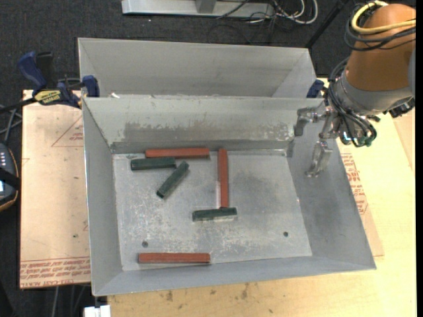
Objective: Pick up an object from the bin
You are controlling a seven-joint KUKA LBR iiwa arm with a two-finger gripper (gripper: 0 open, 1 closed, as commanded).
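Note:
My gripper (307, 149) hangs over the bin's right sloping wall, near the back right corner, above the floor. Its fingers stand apart, open, with nothing between them. The nearest loose thing is a long red bar (223, 177) lying lengthwise in the middle of the bin, well to the gripper's left. At that bar's near end lies a short dark green bar (214, 214), crosswise.
Along the back wall lies another red bar (177, 153), with two dark green bars (153, 165) (172, 179) just in front of it at the left. A third red bar (174, 258) rests by the front wall. The arm's orange cover sits at the upper right.

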